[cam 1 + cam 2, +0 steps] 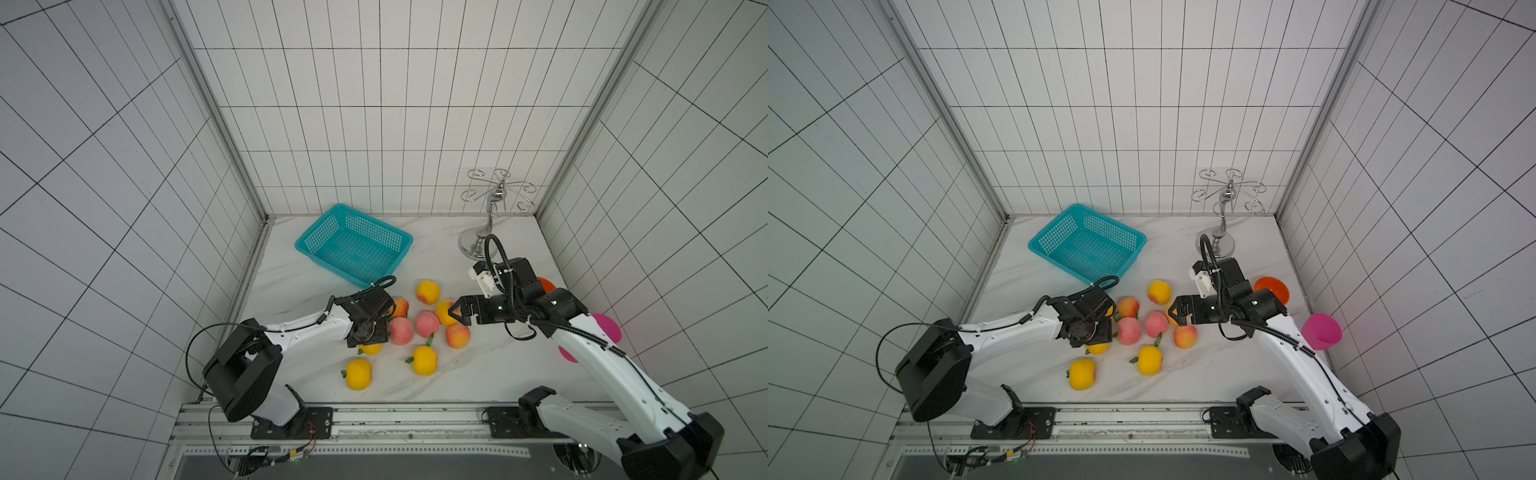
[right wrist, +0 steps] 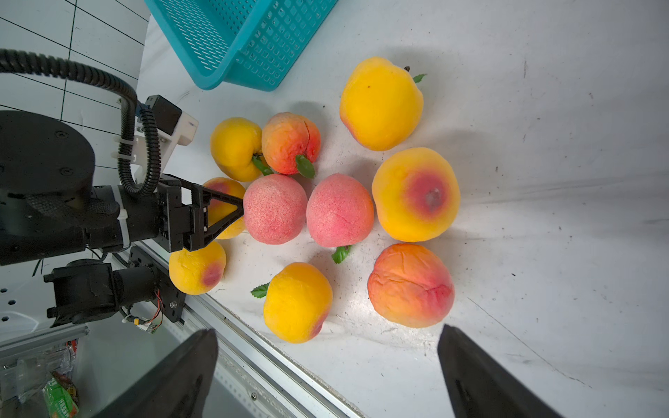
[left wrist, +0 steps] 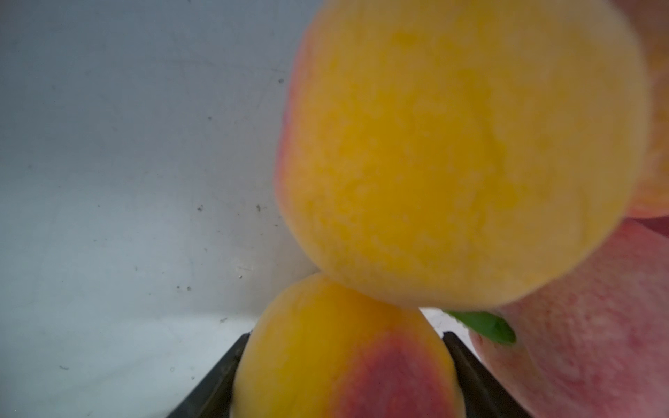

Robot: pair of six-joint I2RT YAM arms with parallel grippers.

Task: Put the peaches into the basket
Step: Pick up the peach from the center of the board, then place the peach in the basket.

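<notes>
Peaches (image 1: 427,324): in both top views all ten lie on the surface (image 1: 478,374), bunched between the two arms. None is in the basket (image 1: 322,230), which sits empty toward the back-left corner, a little apart from the bunch. The left arm (image 1: 307,328) is down on the near-left side of the bunch. Its head covers most of a yellow peach (image 1: 371,349). The right arm (image 1: 590,345) reaches in from the opposite side, its jaws wide above the bunch and holding nothing. An orange bowl (image 1: 1273,289) and a pink bowl (image 1: 1323,330) stand by the right arm (can't see into either). A metal cup stand (image 1: 494,199) is at the back, not involved.

Left wrist view: the left jaws press on both sides of the yellow peach (image 3: 344,362), the one with a red blush. A second yellow peach (image 3: 463,152) crowds right against it, with a pink peach (image 3: 579,325) beside.

Right wrist view: the same grip shows from across the bunch, and the held fruit looks low, about level with its neighbours. The basket (image 2: 253,47) mesh shows no fruit inside. The right jaws are spread wide and empty.

Step, as I read it: first pick, grasp on, nothing delivered yet. The next move calls for a straight lift clear of the touching neighbours (they may roll), then a carry over the basket rim and a release inside.
</notes>
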